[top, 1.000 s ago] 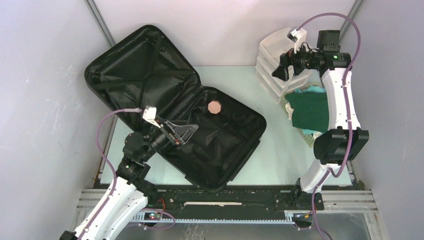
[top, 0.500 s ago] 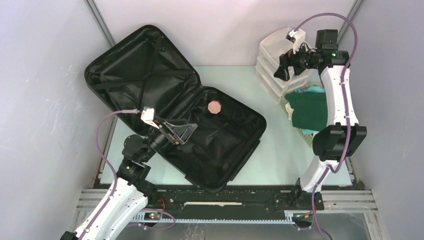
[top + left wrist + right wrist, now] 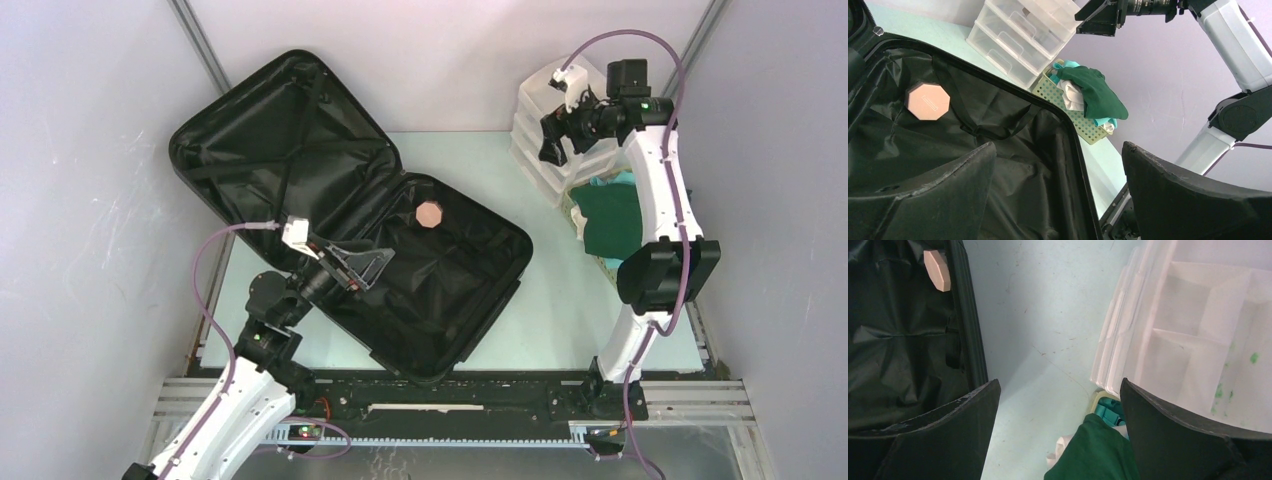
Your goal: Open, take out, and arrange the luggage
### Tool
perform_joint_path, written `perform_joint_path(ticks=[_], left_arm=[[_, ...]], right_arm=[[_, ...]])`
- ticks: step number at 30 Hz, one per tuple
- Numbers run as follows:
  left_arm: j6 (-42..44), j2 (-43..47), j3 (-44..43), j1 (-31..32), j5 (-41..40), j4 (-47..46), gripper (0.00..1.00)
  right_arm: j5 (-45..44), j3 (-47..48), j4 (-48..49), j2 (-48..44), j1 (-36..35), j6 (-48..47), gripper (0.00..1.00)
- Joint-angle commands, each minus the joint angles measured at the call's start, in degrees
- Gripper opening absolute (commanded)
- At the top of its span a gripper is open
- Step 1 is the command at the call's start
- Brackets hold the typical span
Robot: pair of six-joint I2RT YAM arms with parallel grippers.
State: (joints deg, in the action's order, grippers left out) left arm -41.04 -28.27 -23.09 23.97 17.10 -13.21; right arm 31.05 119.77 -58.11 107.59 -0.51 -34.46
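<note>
The left gripper is held spread over the suitcase, the right gripper spread above the drawers; nothing is gripped.

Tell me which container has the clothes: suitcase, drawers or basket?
The basket, the pale perforated one beside the drawers: a green cloth is heaped over it. The suitcase shows only a pink octagonal box.

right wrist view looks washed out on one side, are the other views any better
Right wrist: the white drawer organizer is overexposed, its edges faint. Left wrist: the pink octagonal box is crisp, no motion blur. Top external: the luggage lining is near-black, folds barely readable.
</note>
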Motion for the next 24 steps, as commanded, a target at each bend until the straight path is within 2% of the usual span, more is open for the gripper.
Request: perform_joint_path(ticks=[1,14,24], left_arm=[[-0.1,1.2,2.2,-0.3,-0.7,-2.1,1.0],[-0.6,1.6,4.2,-0.3,-1.5,-2.9,1.0],[-1.4,2.2,4.8,-0.3,-1.4,-2.8,1.0]], right_arm=[[-2.5,2.9,-0.2,-0.1,-1.7,-1.3,0.97],[-4.4,9.5,-2.9,3.6,-1.7,-1.5,0.97],[-12.1,10.4,-0.9,8.1,-1.9,1.5,0.83]])
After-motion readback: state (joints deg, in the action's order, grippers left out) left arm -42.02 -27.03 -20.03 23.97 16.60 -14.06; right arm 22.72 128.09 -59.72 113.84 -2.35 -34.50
